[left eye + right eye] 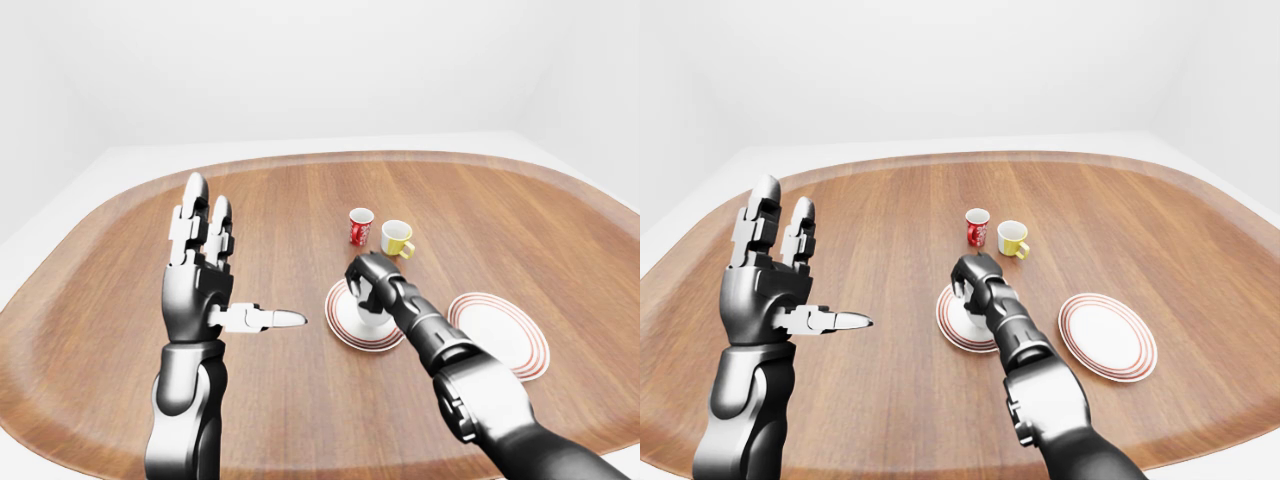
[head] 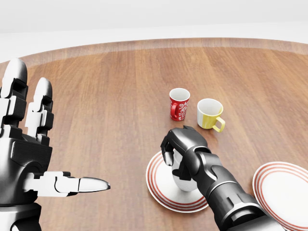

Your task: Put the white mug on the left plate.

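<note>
The white mug (image 2: pixel 186 182) stands upright in the middle of the left plate (image 2: pixel 155 187), a white plate with red rings. Its base seems to touch the plate. My right hand (image 2: pixel 174 159) is shut on the mug from above, and its fingers hide the rim and the handle. Far to the left in the head view, my left hand (image 2: pixel 48 134) is held up with its fingers spread open, the thumb pointing right and nothing in it.
A red patterned mug (image 2: pixel 179 104) and a yellow mug (image 2: pixel 209 114) stand side by side just above the left plate. A second red-ringed plate (image 2: pixel 284 190) lies at the lower right. All rest on a round wooden table (image 1: pixel 280 200).
</note>
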